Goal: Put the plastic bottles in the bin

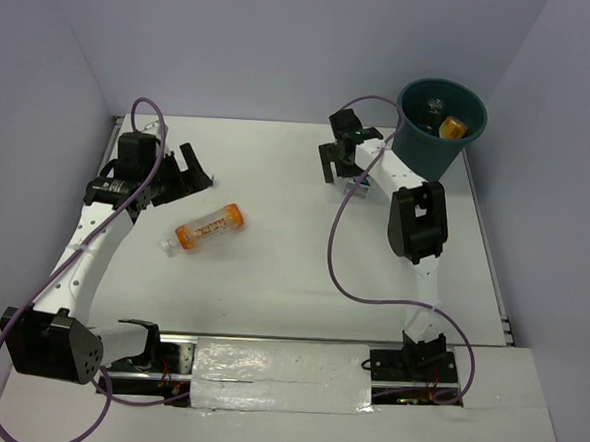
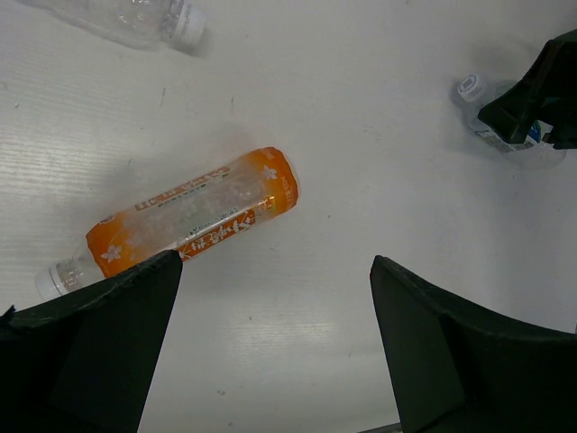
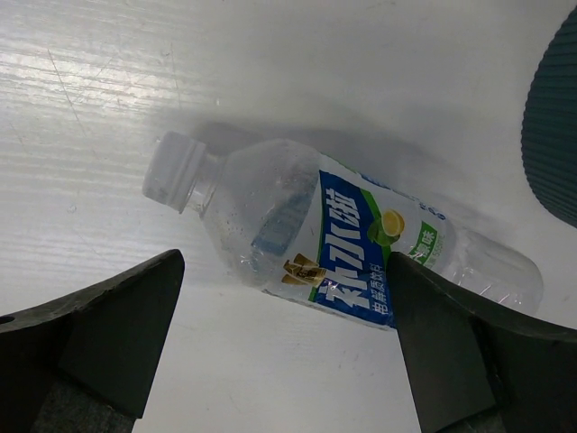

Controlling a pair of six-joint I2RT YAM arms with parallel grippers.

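Nearest, an orange bottle point(image 1: 207, 227) is seen lying on the desk point(image 1: 271, 280), near the spread left end effector point(image 2: 270, 289). Farther, the right end effector point(image 3: 288, 307), also spread, is held over a blue-labelled bottle point(image 3: 343, 248). Farthest, a second orange bottle point(image 1: 451, 125) is contained in the bin point(image 1: 429, 151).

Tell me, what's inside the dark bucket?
An orange bottle lies inside the bin. A pale glint beside it is too small to tell. The near wall hides some floor.
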